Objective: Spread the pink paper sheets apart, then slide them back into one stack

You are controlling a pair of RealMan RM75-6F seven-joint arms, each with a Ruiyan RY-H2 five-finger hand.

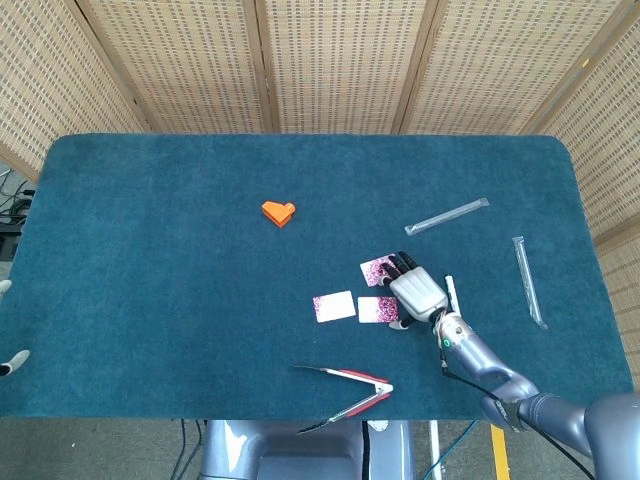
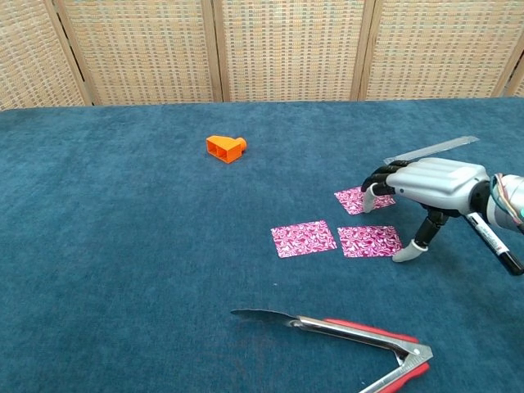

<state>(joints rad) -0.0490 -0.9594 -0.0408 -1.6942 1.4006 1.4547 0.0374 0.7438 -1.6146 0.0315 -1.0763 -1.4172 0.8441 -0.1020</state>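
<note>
Pink sheets lie spread in three

Teal felt table [image 2: 123, 270] carries red-handled tongs [image 2: 344, 332] near the front. Right hand [image 2: 430, 184] rests palm-down, fingers apart, fingertips [image 2: 370, 196] over the far pink sheet [image 2: 356, 201]. Two more sheets [image 2: 304, 238] [image 2: 368, 241] lie side by side nearer. Left hand [image 1: 8, 325] barely shows; its state is unclear.

Three pink paper sheets with a swirly white pattern are laid flat on the blue cloth, spread apart. The left sheet [image 2: 304, 238] and the middle sheet [image 2: 369, 241] are placed side by side, nearly touching. The far sheet [image 2: 358, 201] is set behind them, partly hidden under fingers.
</note>
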